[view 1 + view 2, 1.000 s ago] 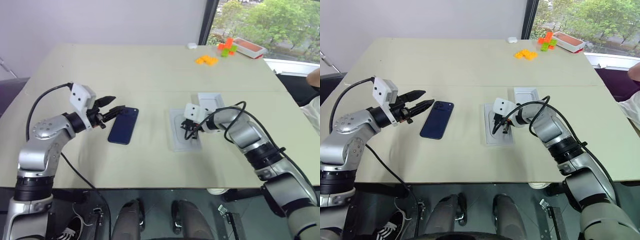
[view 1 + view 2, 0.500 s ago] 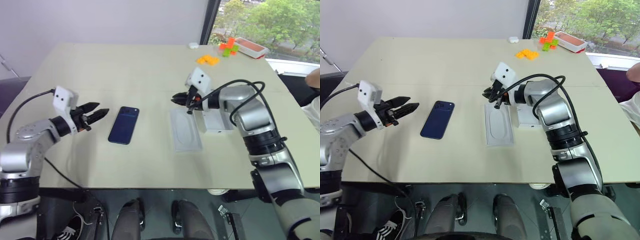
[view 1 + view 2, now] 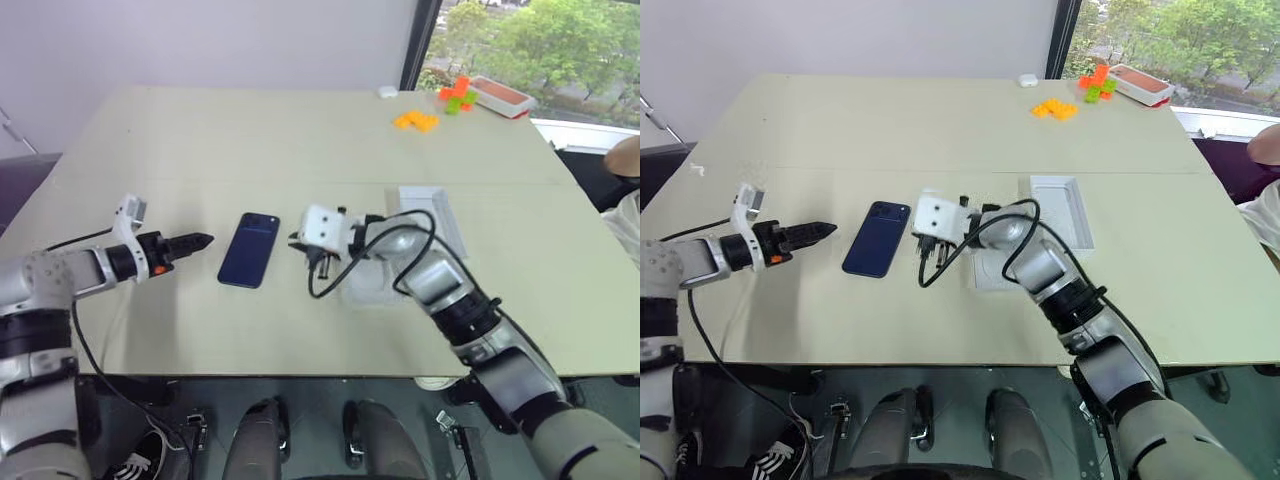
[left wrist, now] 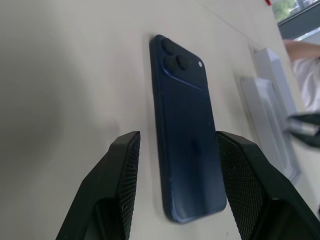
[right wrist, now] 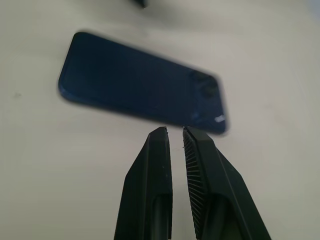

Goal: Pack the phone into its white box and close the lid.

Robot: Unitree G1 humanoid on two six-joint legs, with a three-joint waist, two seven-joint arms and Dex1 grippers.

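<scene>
— Navy phone (image 3: 248,249) lies flat on the table (image 3: 250,140), its long axis running away from you, between both grippers.

— Which is nearer?

— Your right gripper (image 3: 303,243), nearly clenched, empty, just beside it. Your left gripper (image 4: 175,192) stands parted, pointing at the phone's left side.

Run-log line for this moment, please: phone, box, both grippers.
phone: flat on table, back up, unheld | white box: empty, right of phone | left gripper: open, facing phone | right gripper: shut, empty, beside phone
</scene>
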